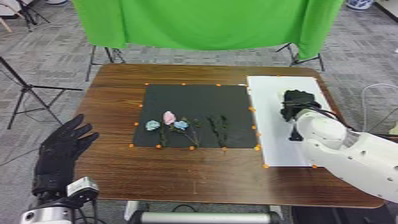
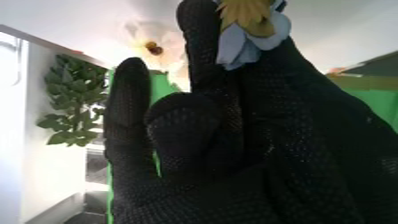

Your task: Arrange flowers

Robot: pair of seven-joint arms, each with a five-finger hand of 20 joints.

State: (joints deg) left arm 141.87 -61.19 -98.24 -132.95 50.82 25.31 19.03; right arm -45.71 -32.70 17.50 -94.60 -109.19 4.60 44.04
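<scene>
Head view: the left hand (image 1: 62, 145), fingers straight, hangs by the bench (image 1: 191, 175)'s edge at lower left, with bare wood between it and the dark mat (image 1: 191, 100). The pink flower (image 1: 169, 118) lies on the mat, left of centre; the right hand (image 1: 300, 101) is over the white board (image 1: 284, 155), near the right edge.

Right wrist view: the right hand (image 2: 258, 110) pinches a blue-and-yellow flower (image 2: 234, 45).
</scene>
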